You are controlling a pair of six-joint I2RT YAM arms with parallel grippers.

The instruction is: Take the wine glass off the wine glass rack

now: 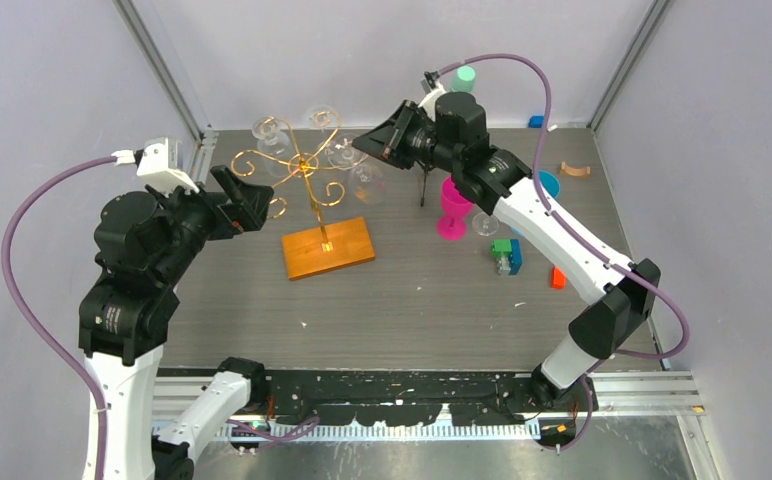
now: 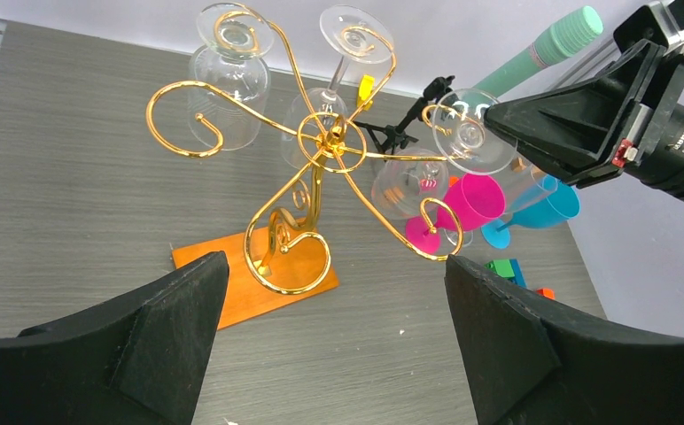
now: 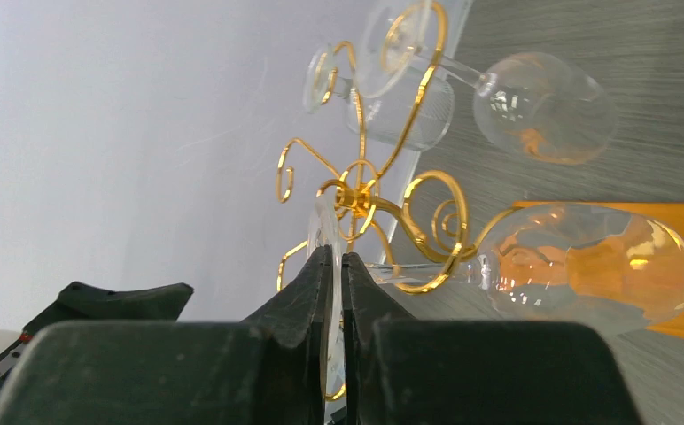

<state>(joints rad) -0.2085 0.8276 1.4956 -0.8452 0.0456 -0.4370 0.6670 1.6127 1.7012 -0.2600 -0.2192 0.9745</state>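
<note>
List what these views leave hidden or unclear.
- Top view: contact between right gripper and wine glass; clear glass too faint.
- Right wrist view: the glass's foot, mostly buried between the shut fingers.
- Left wrist view: corner of the wine glass rack base, behind a finger of the open left gripper.

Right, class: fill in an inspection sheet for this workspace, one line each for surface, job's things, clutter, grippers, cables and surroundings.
Surface: grey wood-grain table.
Job's things: gold rack upright; three glasses hang upside down on it.
Clutter: pink goblet, blue cup, blocks and mint cylinder, all to the right.
Grippers: left gripper open beside the rack; right gripper shut on the foot of one glass.
Cables: purple cables, one per arm, off the rack.
Surroundings: pale walls, metal frame.
</note>
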